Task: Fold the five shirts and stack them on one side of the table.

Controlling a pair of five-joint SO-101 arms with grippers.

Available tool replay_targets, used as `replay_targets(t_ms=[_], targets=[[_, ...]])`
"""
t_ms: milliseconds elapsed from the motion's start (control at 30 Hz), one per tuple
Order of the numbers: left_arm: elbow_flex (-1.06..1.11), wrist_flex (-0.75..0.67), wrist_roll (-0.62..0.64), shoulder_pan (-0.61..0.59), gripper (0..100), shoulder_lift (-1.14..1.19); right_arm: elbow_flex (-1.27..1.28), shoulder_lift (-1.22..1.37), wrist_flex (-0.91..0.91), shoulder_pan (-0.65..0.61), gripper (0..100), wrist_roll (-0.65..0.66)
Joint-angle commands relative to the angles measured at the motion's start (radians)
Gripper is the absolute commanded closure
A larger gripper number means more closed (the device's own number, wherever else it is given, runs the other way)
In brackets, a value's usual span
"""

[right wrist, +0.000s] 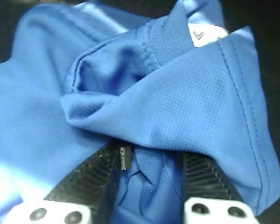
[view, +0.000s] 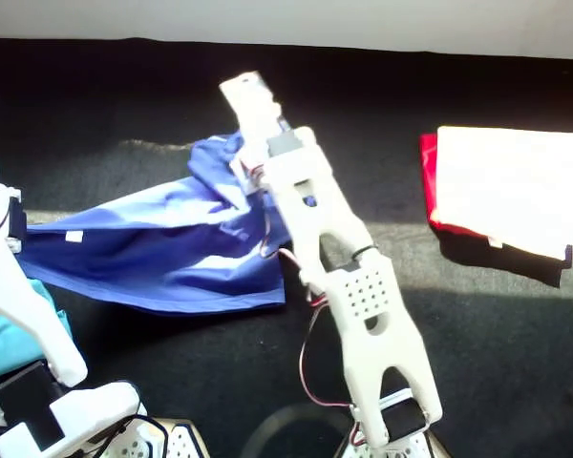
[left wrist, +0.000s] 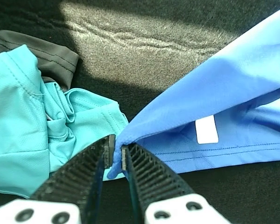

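High view, read with both wrist views: task state, with three of the five shirts apparently stacked. We see a folded white shirt [view: 506,186] lying on a folded red shirt [view: 428,181] and a black shirt [view: 516,260] near the right edge of the dark felt-covered table [view: 458,363]; we judge these three finished. The royal-blue knit shirt [view: 162,248] lies unfolded, spread from the left edge toward the table's middle, and is the piece in hand. The left gripper [left wrist: 117,154] pinches one corner of it near the left edge, jaws almost together on the cloth. The right gripper [right wrist: 151,158] is at the same shirt, not yet holding it, on its far side, toward the table's middle, jaws standing moderately apart around the fabric. No fold is made yet. A crumpled turquoise shirt [left wrist: 28,121] waits at the near left corner, just beside the pinched corner, next to a dark hemmed cloth [left wrist: 60,60] that we cannot identify. In our judgement, what remains is to fold the blue and turquoise shirts and add both to the stack.
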Motion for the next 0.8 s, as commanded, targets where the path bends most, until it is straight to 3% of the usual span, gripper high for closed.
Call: replay_targets(t_ms=[0, 400, 600, 767], targets=[[-0.005, 0.002, -0.009, -0.01, 99, -0.008, -0.13, -0.001, 0.044, 0.094, 82.5, -0.009], [-0.004, -0.026, -0.009, -0.007, 99, -0.007, -0.226, -0.008, 0.11, 0.234, 82.5, -0.009], [-0.004, -0.026, -0.009, -0.007, 99, -0.007, -0.45, -0.007, 0.255, 0.203, 82.5, -0.011], [-0.004, -0.026, -0.009, -0.007, 99, -0.007, -0.621, -0.001, 0.406, 0.085, 82.5, -0.006]])
